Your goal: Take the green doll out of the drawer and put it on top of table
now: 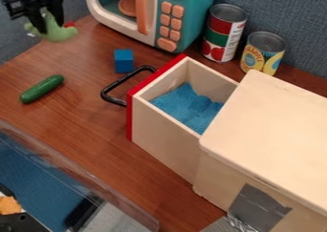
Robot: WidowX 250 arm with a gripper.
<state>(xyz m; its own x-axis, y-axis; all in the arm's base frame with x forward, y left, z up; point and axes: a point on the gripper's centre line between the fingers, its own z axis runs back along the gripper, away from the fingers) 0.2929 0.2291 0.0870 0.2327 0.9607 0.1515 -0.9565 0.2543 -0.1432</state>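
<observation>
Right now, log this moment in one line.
gripper: holding green doll | location: by table's far edge | drawer: open, blue cloth inside | release: not yet

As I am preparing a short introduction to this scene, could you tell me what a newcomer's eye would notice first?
Probably the big pale wooden box at the right, its red-fronted drawer pulled open on a blue cloth. Next might come the teal toy microwave at the top, then the black gripper holding the green doll at upper left.
</observation>
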